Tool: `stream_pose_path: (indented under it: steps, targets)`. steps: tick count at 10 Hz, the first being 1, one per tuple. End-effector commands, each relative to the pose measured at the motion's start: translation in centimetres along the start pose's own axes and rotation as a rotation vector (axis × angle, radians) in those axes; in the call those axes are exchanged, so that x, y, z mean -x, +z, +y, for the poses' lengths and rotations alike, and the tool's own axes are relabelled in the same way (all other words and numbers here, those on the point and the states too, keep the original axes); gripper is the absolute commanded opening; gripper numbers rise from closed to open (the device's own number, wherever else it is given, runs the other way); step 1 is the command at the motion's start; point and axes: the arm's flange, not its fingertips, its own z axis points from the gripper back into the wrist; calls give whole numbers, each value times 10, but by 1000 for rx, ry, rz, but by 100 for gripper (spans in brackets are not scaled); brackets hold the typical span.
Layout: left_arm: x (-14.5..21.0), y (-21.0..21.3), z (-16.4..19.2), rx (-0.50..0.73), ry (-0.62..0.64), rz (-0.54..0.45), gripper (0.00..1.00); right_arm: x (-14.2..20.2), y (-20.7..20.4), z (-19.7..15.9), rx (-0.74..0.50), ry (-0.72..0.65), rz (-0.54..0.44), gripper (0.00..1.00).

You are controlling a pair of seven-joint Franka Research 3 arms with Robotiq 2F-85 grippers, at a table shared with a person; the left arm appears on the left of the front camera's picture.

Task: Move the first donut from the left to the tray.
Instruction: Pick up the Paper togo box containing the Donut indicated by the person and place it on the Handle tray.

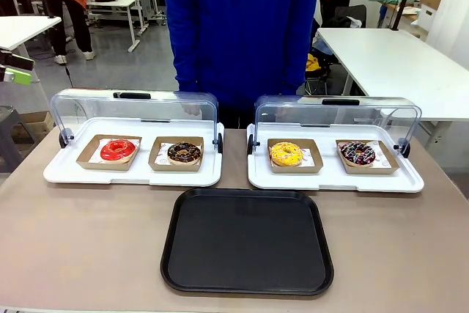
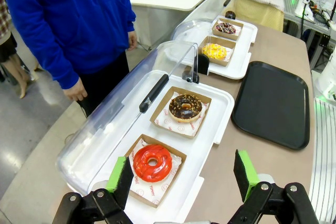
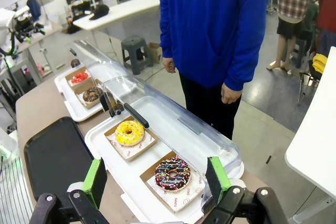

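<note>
Front view. The red donut (image 1: 118, 150) lies flat in a small cardboard tray (image 1: 86, 156) lined with white paper. It is the leftmost of 4 donuts and sits at about 10 o'clock from the black tray (image 1: 247, 243), which is bare. At its 3 o'clock, just beside it, is a chocolate donut (image 1: 184, 153) in a matching cardboard tray. Both rest on a white tray (image 1: 66, 172) whose clear lid (image 1: 135, 108) stands swung back at 12 o'clock. A 2nd white tray (image 1: 410, 179), close by at 3 o'clock, holds a yellow donut (image 1: 286, 154) and a sprinkled donut (image 1: 357, 153).

Left wrist view. The left gripper (image 2: 182, 174) hangs above the near edge of the white tray, its green pads spread wide and holding nothing; the red donut lies near its 9 o'clock pad.

Right wrist view. The right gripper (image 3: 156, 181) is likewise spread wide and empty, above the sprinkled donut.

Step in hand, as judged: the left arm reaches and grasps. A descent from above should clear the lid. The glaze looks soft and sticky, so a light, centred pinch seems wise, followed by a level lift over the white rim toward 4 o'clock.

The table (image 1: 80, 247) is a plain grey-brown top. A person (image 1: 242, 27) in blue stands at its far side, hands down. Behind are white tables and a grey floor.
</note>
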Motion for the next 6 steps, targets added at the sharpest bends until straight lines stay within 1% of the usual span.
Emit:
stream_pose_path:
  steps: [1,6]
  targets:
    - [-1,0,0,5,-8,-13,100,-1,-1,1,-5,5,-7,100]
    - [-1,0,0,5,-8,-13,100,-1,-1,1,-5,5,-7,100]
